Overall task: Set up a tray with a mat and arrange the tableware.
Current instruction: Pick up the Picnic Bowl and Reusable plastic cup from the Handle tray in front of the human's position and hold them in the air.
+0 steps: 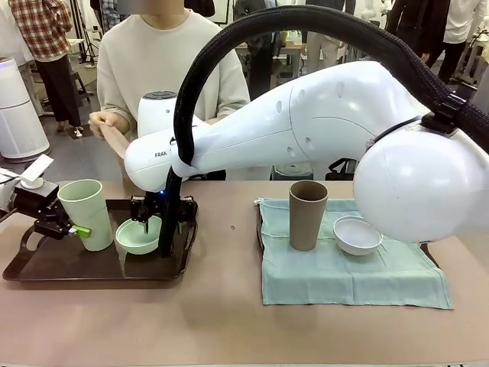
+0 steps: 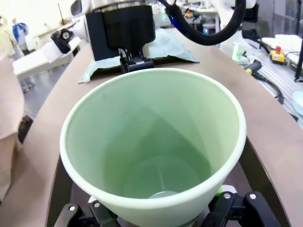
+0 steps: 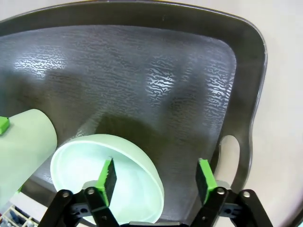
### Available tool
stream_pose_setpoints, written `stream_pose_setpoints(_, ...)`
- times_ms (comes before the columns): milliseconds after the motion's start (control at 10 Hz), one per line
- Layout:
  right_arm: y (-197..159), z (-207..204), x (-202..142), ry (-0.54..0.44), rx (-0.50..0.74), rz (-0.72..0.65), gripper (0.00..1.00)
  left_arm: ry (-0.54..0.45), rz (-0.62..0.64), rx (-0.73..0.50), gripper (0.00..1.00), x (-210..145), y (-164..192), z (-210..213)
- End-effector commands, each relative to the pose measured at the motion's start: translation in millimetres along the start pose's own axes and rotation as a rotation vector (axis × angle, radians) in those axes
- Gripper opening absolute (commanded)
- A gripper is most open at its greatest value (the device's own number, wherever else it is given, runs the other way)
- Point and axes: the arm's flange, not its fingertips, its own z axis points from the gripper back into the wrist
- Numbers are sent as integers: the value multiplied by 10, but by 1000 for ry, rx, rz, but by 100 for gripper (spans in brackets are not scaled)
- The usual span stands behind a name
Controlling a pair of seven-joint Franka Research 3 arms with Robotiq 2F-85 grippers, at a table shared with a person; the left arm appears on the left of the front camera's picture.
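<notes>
Two pieces sit on the dark tray [image 1: 53,266] at the desk's [image 1: 229,321] left. The mint cup [image 1: 85,214] stands upright near the tray's middle, and the mint bowl [image 1: 137,238] is just right of it, in the tray's right half. L gripper [image 1: 73,227] comes in from the left and is clamped on the cup's lower part, a green pad against its wall. In the L wrist view the cup's open mouth faces the camera, nothing inside.

R arm reaches across the middle to the tray. R gripper [image 3: 156,176] points down at the bowl w/ jaws partly open, straddling its rim. One finger [image 3: 108,176] is over the inside, the other outside over bare tray. Can't tell if the pads touch the rim.

On the desk's right lies a pale green mat [image 1: 344,279]. The tan cup [image 1: 307,215] stands upright on its far left part, w/ the white bowl [image 1: 357,235] near its right, apart. A person at the far side holds a flat tan piece [image 1: 116,141] in one hand [image 1: 107,122].
</notes>
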Motion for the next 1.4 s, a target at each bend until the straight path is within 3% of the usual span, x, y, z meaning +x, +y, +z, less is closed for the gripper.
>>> stream_pose_setpoints(0, 53, 5, 79, 4, 16, 24, 0, -11, -38, 31, 0, 2, -34, -50)
stream_pose_setpoints(100, 57, 4, 83, 2, 14, 25, 36, -9, -37, 29, 0, 8, -27, -41)
stream_pose_setpoints(200, 57, 0, 83, 0, 10, 26, 0, -4, -37, 30, 30, 8, -27, -35)
stream_pose_setpoints(300, 61, 0, 88, -1, 8, 25, 0, 0, -35, 31, 30, 9, -21, -32)
stream_pose_setpoints(400, 60, 0, 90, 0, 7, 25, 0, 2, -36, 31, 0, 8, -17, -33)
stream_pose_setpoints(500, 64, 2, 90, -1, 3, 26, 0, 5, -37, 34, 30, 12, -15, -29)
stream_pose_setpoints(600, 60, 4, 93, -4, -3, 24, 0, 11, -33, 43, 0, 13, -5, -34)
stream_pose_setpoints(800, 47, 12, 92, -4, -8, 24, 0, 17, -34, 62, 0, 28, 14, -39)
stream_pose_setpoints(900, 38, 66, 77, -9, -12, 25, 0, 25, -36, 68, 30, 73, 14, -33)
stream_pose_setpoints(1000, 23, 228, 13, -4, 1, 11, 0, 40, -30, 65, 73, 156, 21, 106)
stream_pose_setpoints(1300, -48, 1208, -317, -138, 23, 17, 0, 55, -83, 102, 73, 980, -58, 582)
